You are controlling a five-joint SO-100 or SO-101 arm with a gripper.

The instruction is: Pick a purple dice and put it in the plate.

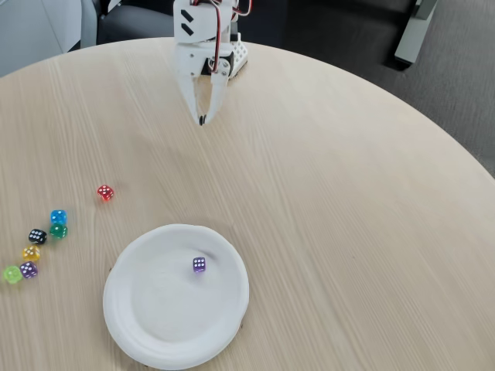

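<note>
A tiny translucent purple dice (pixel 199 264) with white pips lies inside the white plate (pixel 147 325), toward its upper right part. The plate sits near the front edge of the round wooden table. A second purple die (pixel 29 269) rests among the loose dice at the far left. My white gripper (pixel 203 120) hangs at the back of the table, well away from the plate, its fingertips together and pointing down, with nothing held.
A red die (pixel 105 192) lies alone left of centre. A cluster of blue (pixel 58 217), green (pixel 58 230), black (pixel 37 236), yellow (pixel 31 253) and lime (pixel 11 273) dice sits at the left edge. The table's curved edge runs along the right.
</note>
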